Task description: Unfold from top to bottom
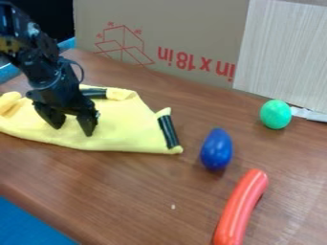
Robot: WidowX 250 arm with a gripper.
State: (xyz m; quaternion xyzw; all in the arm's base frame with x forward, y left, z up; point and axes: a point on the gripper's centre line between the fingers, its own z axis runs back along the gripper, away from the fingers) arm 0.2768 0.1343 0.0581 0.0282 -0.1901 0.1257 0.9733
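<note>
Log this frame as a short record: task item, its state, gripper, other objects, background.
Task item: yellow cloth
Cloth state: not fully spread; bunched at the picture's left, dark strips at its far and right edges
Gripper: black gripper over the cloth, fingers apart; contact with cloth unclear
Other objects: blue toy, green ball, red sausage, all right of the cloth
Surface: brown table
Background: printed cardboard

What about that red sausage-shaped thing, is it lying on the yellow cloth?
No, the red sausage-shaped thing lies directly on the brown table, well apart from the yellow cloth.
</note>
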